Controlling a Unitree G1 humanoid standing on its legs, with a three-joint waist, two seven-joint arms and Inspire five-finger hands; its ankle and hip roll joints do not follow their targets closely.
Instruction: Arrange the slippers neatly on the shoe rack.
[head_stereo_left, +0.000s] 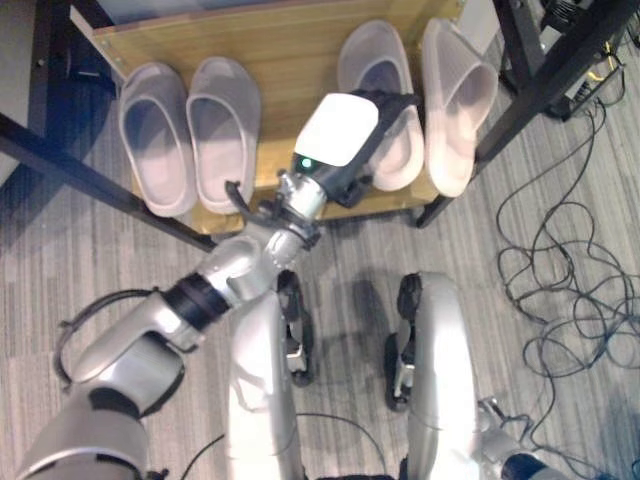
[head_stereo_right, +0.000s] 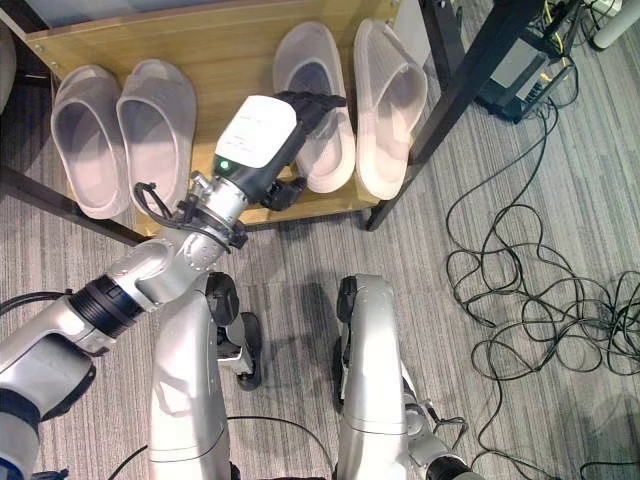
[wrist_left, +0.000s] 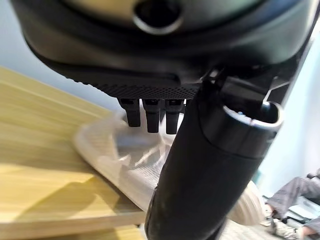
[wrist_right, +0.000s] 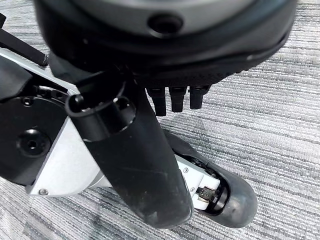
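Note:
Four pale grey slippers lie on the wooden shoe rack (head_stereo_left: 275, 40). One pair (head_stereo_left: 155, 135) (head_stereo_left: 225, 125) sits flat and side by side at the left. At the right, a third slipper (head_stereo_left: 372, 60) lies flat, and the fourth slipper (head_stereo_left: 455, 100) is tipped on its side against it, its heel past the shelf's front edge. My left hand (head_stereo_left: 340, 130) reaches over the third slipper with its fingers (head_stereo_right: 312, 103) laid straight across the foot opening and its thumb (wrist_left: 200, 175) apart from the slipper (wrist_left: 120, 160). My right hand (wrist_right: 165, 55) hangs relaxed over the carpet.
Black metal frame legs (head_stereo_left: 545, 75) slant past the rack's right end, and another bar (head_stereo_left: 80, 170) crosses at the left. Loose black cables (head_stereo_left: 570, 280) sprawl over the grey carpet to the right.

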